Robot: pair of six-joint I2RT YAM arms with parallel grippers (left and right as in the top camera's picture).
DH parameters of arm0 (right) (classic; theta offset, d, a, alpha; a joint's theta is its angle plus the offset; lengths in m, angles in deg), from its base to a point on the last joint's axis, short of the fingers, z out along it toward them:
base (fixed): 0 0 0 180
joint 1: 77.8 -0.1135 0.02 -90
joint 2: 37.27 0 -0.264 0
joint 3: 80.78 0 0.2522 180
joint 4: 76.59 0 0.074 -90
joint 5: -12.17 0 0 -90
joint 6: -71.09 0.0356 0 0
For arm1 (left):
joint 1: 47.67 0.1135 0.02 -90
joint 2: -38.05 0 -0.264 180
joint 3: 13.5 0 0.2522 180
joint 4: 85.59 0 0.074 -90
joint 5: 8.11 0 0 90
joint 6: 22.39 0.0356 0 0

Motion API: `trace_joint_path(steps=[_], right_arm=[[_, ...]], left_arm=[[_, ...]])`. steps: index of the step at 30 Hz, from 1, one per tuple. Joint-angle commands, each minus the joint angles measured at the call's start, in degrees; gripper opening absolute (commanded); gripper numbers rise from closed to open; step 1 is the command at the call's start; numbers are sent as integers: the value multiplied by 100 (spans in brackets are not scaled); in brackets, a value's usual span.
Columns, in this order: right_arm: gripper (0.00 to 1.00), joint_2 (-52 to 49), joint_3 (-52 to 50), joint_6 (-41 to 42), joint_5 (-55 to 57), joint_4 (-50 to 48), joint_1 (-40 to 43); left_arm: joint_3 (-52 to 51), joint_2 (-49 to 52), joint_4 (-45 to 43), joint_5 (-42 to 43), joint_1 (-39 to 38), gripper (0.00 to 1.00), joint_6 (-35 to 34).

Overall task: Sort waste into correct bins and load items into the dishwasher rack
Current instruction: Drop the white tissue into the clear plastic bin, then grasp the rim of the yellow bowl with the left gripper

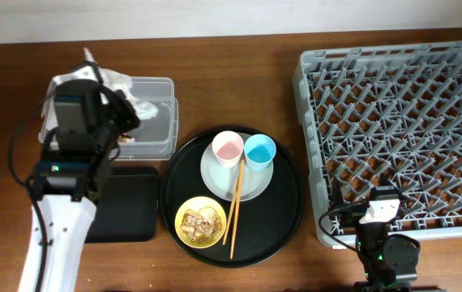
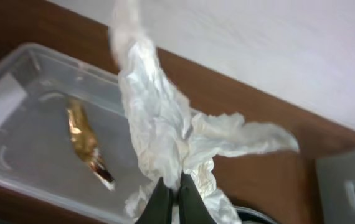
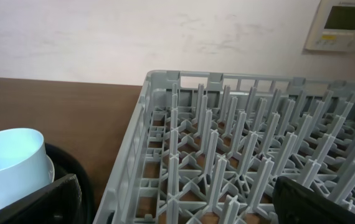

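My left gripper (image 2: pixel 170 196) pinches the crumpled white napkin (image 2: pixel 159 124) tight above the clear box (image 2: pixel 37 155) — the brown-gold wrapper (image 2: pixel 84 140) lies inside — while my right gripper (image 3: pixel 177 204), fingers spread wide and empty, sits beside the grey rack (image 3: pixel 227 124)

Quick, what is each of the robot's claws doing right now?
Left gripper: closed, pinching the paper napkin.
Right gripper: open, holding nothing.
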Motion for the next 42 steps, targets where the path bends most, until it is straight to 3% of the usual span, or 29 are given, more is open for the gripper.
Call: trace_joint_path(steps=[1,5,9,10,12,15,19,21,22,25,31,42], right_arm=[[99,33,-31,7,13,28,42],[99,33,-31,7,13,28,42],[99,33,-31,7,13,28,42],[99,33,-31,7,13,28,42],[99,33,-31,7,13,28,42],[99,33,-31,7,13,28,42],[99,33,-31,7,13,28,42],[99,33,-31,7,13,28,42],[99,33,-31,7,13,28,42],[99,33,-31,9,13,28,42],[99,33,-31,7,13,28,42],[99,33,-31,7,13,28,42]], left_arm=[[48,874,-295,-90,184,0,52],[48,2111,-793,-90,181,2,118],[50,2387,-1012,-90,188,68,227],[52,2350,-1025,-87,188,75,229],[59,2124,-931,-42,186,76,358],[63,1543,-483,74,105,73,352],[63,409,1119,1191,-46,38,348],[63,120,2133,1646,-251,6,350],[63,87,2588,1685,-411,0,350],[-127,103,3473,1674,-1329,0,350],[-785,105,3331,1097,-2852,1,-192],[-957,120,3189,894,-4238,8,-957]])
